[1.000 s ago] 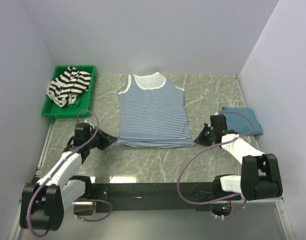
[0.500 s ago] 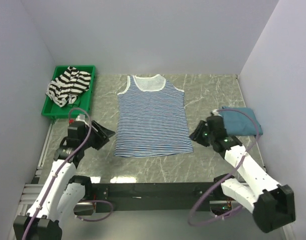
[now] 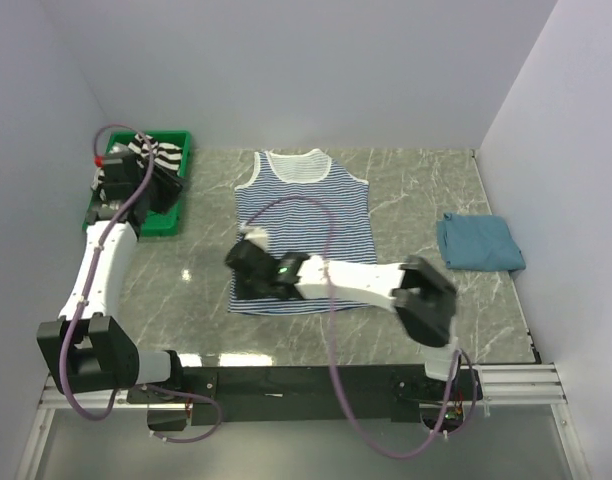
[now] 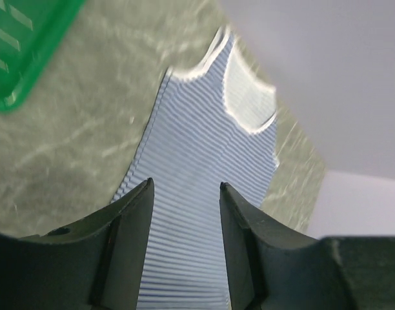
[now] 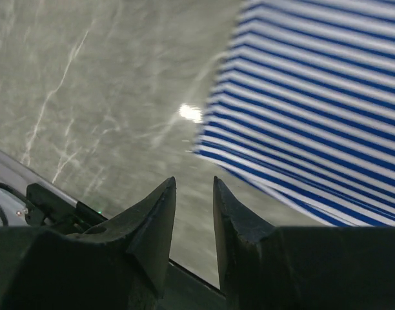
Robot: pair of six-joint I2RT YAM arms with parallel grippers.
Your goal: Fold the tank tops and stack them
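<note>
Holds L hand [image 4: 186, 194] over green bin [image 3: 158, 225] at far L, fingers spread, nothing btwn. Reaches R hand [image 5: 193, 187] across to lower-L corner of thin blue/white striped tank top [image 3: 306, 215], flat mid-surface [image 3: 406, 190], fingers slightly apart, nothing pinched. Has teal tank top [image 3: 478, 243] folded at R side, wide black/white striped tank top [image 3: 149, 152] bunched in bin.

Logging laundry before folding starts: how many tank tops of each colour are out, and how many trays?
Plain teal-blue cloth tank top: 1
Thin blue-and-white striped cloth tank top: 1
Wide black-and-white striped cloth tank top: 1
Green plastic tray: 1
Total: 4
</note>
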